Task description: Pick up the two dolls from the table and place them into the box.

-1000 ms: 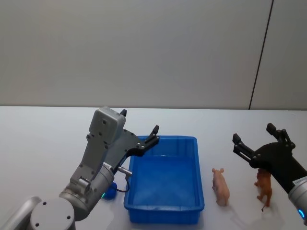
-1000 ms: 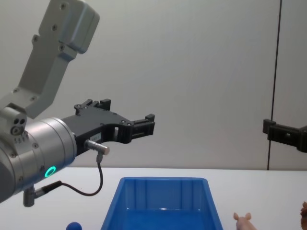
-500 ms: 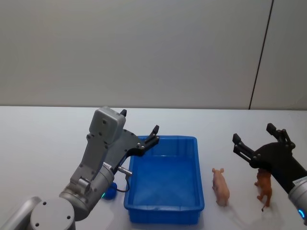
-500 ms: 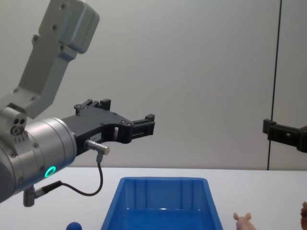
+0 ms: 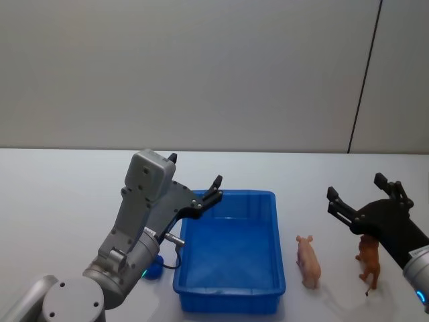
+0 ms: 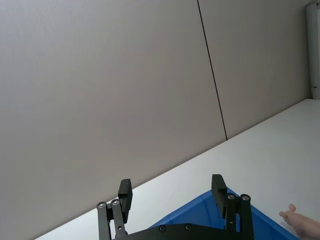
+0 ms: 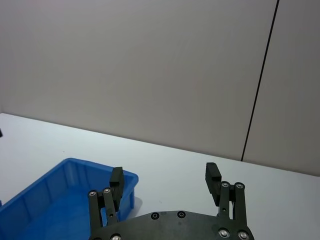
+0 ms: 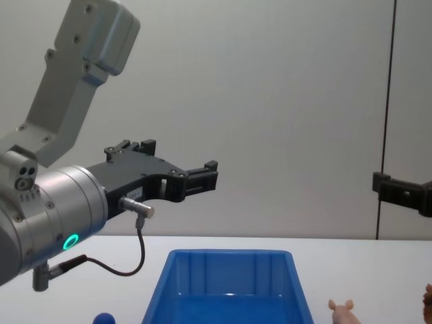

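The pale pink pig-like doll [image 5: 308,261] stands on the white table [image 5: 67,201] just right of the blue box [image 5: 228,293]. The reddish-brown doll [image 5: 369,263] stands farther right, partly behind my right gripper [image 5: 355,186], which hovers open above it with nothing held. My left gripper [image 5: 194,171] is open and empty in the air over the box's far left corner. The chest view shows the box [image 8: 229,260], the pig doll [image 8: 343,310] and the brown doll [image 8: 428,294] at its lower edge. In the wrist views both the left gripper [image 6: 171,187] and the right gripper [image 7: 165,175] have their fingers spread.
A small blue ball [image 5: 154,268] lies on the table left of the box, beneath my left arm. A plain grey wall with a dark vertical seam [image 5: 365,74] rises behind the table. White tabletop extends to the left and behind the box.
My right gripper has shifted very slightly to the right and down. The left arm, dolls and box have not moved.
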Robot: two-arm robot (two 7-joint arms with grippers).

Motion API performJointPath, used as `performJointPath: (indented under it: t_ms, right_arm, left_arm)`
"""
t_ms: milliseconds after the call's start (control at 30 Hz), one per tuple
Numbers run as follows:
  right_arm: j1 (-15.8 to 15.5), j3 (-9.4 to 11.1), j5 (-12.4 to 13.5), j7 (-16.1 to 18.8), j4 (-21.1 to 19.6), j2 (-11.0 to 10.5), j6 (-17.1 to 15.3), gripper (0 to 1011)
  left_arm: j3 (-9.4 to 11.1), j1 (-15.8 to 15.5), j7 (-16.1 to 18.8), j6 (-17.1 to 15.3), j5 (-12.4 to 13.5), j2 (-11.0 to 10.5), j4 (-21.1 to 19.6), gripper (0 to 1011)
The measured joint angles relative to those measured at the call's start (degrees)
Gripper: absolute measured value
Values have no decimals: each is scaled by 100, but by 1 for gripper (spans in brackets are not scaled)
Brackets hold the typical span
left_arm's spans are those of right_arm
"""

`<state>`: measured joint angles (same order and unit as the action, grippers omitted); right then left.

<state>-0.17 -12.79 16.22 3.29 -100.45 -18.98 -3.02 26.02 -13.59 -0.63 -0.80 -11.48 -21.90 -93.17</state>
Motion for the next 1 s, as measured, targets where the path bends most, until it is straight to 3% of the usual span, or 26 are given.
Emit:
performJointPath:
  t_ms: [1000]
  right_arm:
    - [202, 59, -294, -828, 750, 213, -1154, 1001]
  left_arm:
    - [0, 0, 0, 0, 0, 0, 0, 1001]
